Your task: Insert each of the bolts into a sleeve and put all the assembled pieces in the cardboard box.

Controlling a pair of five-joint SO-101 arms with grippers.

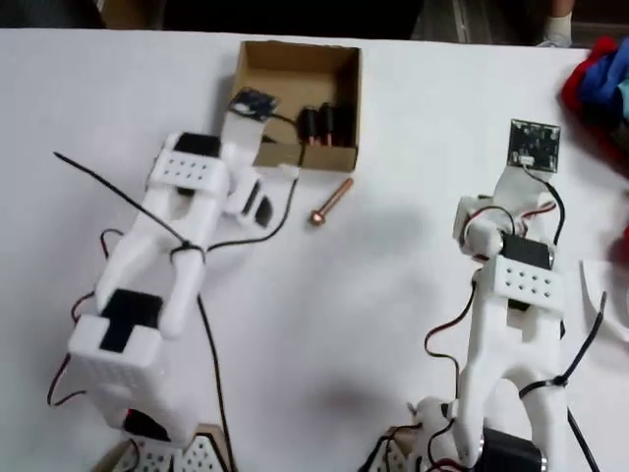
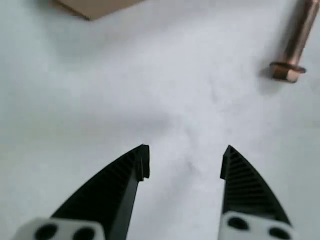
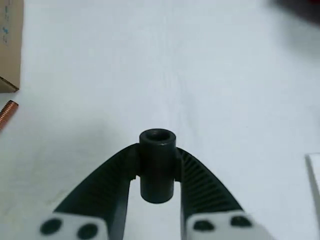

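Copper bolt [image 1: 332, 201] lies flat on desk [image 1: 393, 324] just ahead of & off to one side of released left end effector [image 2: 185, 162], head nearest, shaft pointing toward cardboard box [image 1: 295, 47]; right end effector [image 3: 157, 152], well apart, grips upright black sleeve [image 3: 157, 175].

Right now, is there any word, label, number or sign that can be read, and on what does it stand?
None can be read.
Brown cardboard box: faint blue marks on its wall, too blurred to read.
Dark circuit board on an arm's wrist: any print too small to read.
Copper-coloured bolt, black cylindrical sleeve: no markings show.
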